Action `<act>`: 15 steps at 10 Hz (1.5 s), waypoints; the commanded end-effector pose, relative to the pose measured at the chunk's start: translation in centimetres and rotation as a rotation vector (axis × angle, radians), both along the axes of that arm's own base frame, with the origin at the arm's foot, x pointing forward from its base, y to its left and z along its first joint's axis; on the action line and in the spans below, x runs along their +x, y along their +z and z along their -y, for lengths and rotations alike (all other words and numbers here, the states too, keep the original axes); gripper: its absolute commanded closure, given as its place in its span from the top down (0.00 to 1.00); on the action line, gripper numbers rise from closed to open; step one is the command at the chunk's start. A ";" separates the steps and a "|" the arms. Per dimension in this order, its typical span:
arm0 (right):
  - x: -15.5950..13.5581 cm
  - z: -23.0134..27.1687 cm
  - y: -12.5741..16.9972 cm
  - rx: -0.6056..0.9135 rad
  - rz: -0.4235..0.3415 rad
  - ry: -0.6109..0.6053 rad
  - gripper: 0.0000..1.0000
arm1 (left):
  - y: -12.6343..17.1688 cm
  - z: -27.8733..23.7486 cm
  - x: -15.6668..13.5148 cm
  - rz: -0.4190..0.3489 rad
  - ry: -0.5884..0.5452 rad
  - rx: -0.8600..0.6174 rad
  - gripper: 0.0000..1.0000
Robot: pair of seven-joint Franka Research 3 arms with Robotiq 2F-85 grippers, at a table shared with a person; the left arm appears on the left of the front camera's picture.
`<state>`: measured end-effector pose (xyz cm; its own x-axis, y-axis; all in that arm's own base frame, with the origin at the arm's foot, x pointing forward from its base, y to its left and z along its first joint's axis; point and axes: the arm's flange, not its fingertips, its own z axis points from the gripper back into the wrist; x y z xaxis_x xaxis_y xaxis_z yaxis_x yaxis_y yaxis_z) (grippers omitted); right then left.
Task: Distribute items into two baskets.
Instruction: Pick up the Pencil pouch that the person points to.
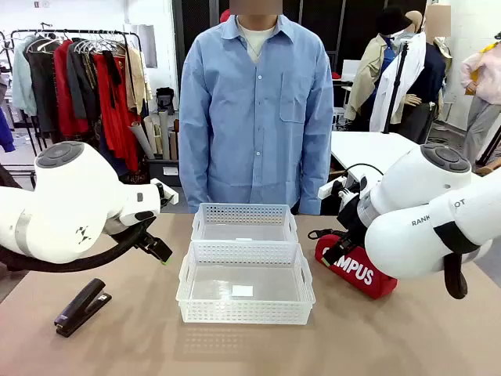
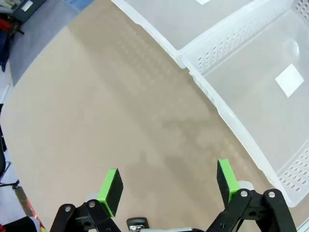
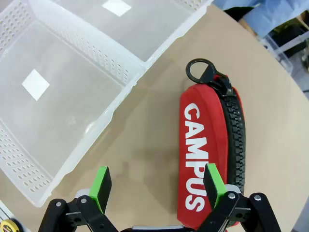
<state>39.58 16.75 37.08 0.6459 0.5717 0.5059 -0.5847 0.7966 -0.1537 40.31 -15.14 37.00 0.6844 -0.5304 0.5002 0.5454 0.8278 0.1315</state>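
Note:
Two white lattice baskets stand end to end at mid-table: the larger one point(image 1: 245, 313) nearer me, the smaller one point(image 1: 244, 213) behind it, both empty apart from a small white label. The black stapler point(image 1: 82, 305) lies on the table at the front left. My left gripper point(image 1: 156, 249) hangs open over bare table left of the baskets, its green pads point(image 2: 110, 191) wide apart. The red "CAMPUS" pouch point(image 1: 356, 270) lies right of the baskets. Just above its near end my right gripper point(image 3: 157, 186) is open; the pouch point(image 3: 207, 154) runs up alongside one pad.
A person in a blue shirt point(image 1: 257, 110) stands at the far side behind the baskets, hands out of view. Basket walls point(image 2: 227, 43) lie to the right in the left wrist view and at the left point(image 3: 19, 159) in the right wrist view. Bare tabletop point(image 1: 391, 337) spans the front.

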 end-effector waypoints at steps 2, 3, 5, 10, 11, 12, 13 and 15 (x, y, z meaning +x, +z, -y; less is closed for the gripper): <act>0.0 0.0 0.0 0.000 0.000 0.000 1.00 | 0.0 0.0 0.0 0.000 0.000 0.000 1.00; 0.0 0.0 0.0 0.000 0.000 0.000 1.00 | 0.0 0.0 0.0 0.000 0.000 0.000 1.00; 0.0 0.0 0.0 0.000 0.000 0.000 1.00 | 0.0 0.0 0.0 0.000 0.000 0.000 1.00; 0.0 0.0 0.0 0.000 0.000 0.000 1.00 | 0.0 0.0 0.0 0.000 0.000 0.000 1.00; 0.0 0.0 0.0 0.000 0.000 0.000 1.00 | 0.0 0.0 0.0 0.000 0.000 0.000 1.00; 0.0 0.0 0.0 0.000 0.000 0.000 1.00 | 0.0 0.0 0.0 0.000 0.000 0.000 1.00; 0.0 0.0 0.0 0.000 0.000 0.000 1.00 | 0.0 0.0 0.0 0.000 0.000 0.000 1.00; 0.0 0.0 0.0 0.000 0.000 0.000 1.00 | 0.0 0.0 0.0 0.000 0.000 0.000 1.00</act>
